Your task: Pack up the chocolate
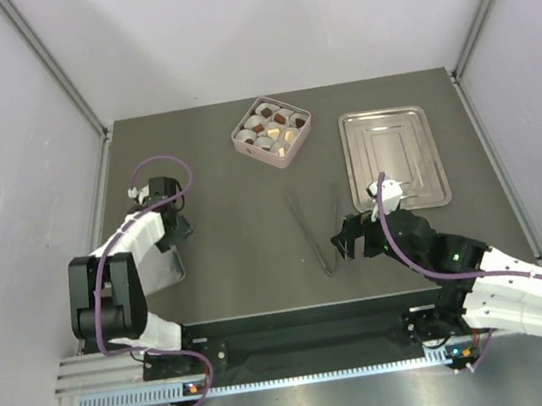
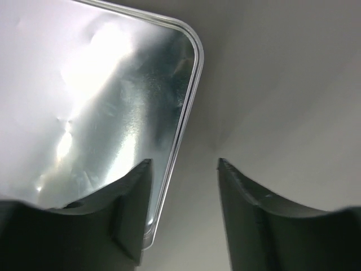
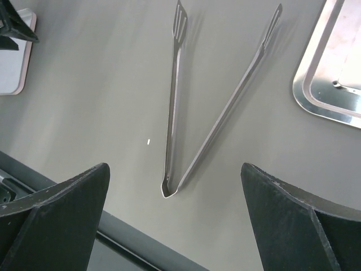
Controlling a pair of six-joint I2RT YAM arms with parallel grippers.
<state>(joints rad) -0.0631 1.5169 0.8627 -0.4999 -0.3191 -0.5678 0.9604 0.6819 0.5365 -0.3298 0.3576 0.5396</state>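
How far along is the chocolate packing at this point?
Looks done: the chocolate sits in the pink box, with none visible on the metal tray. In hand: nothing is gripped. The open right gripper hovers over the tongs, and the open left gripper straddles the edge of a shiny flat sheet, possibly the lid. Left: the box is uncovered.

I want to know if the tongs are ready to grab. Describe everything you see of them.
The tongs are slim shiny metal: two long arms joined at a bend, tips flattened, one visibly slotted. They lie flat on the dark table, open in a V, bend toward the robot, beside the steel tray. Only the table touches them; the open right gripper hovers near the bend.
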